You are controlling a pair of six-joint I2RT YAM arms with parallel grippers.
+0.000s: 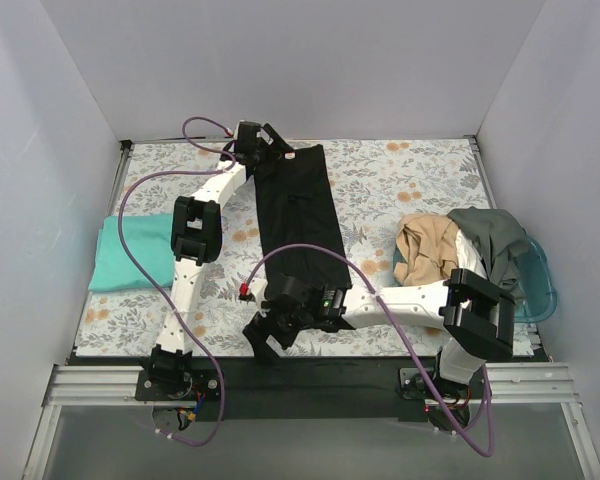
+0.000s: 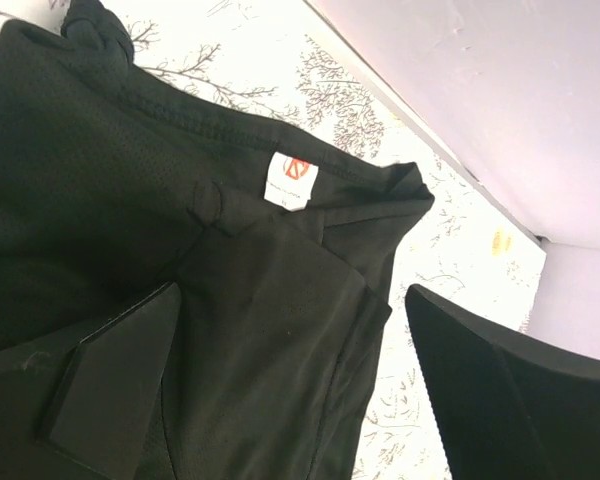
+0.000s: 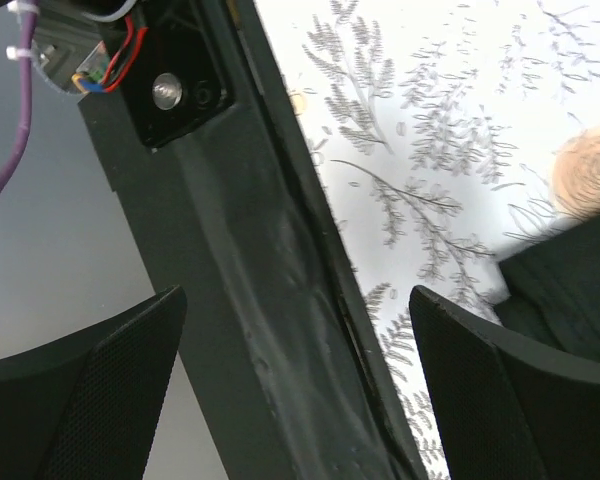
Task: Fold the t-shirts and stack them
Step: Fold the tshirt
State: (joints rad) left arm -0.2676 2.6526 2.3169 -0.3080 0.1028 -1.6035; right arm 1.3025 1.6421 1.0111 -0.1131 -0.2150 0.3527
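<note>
**A:** Far left, the folded teal t-shirt (image 1: 130, 255) lay flat at the left edge of the floral tablecloth (image 1: 400, 180).

**B:** And the left gripper (image 1: 265, 140)?

**A:** It was up at the far end of the black t-shirt (image 1: 300, 215), jaws spread wide over the collar. In the wrist view one finger (image 2: 120, 380) was over the cloth and the other was out over bare tablecloth, with the neck label (image 2: 291, 180) just beyond them.

**B:** That shirt ran as a long narrow strip, far to near, mid-table.

**A:** The right gripper (image 1: 263, 338) sat at its near-left corner, fingers wide apart and gripping nothing, over the black rail (image 3: 240, 250) along the table's near edge. The shirt's corner was just to its right.

**B:** Any room?

**A:** There was open tablecloth on both sides of the strip. At the right edge, the tan t-shirt (image 1: 425, 250) and the grey t-shirt (image 1: 495, 238) were heaped over the teal basket (image 1: 542, 290).
</note>
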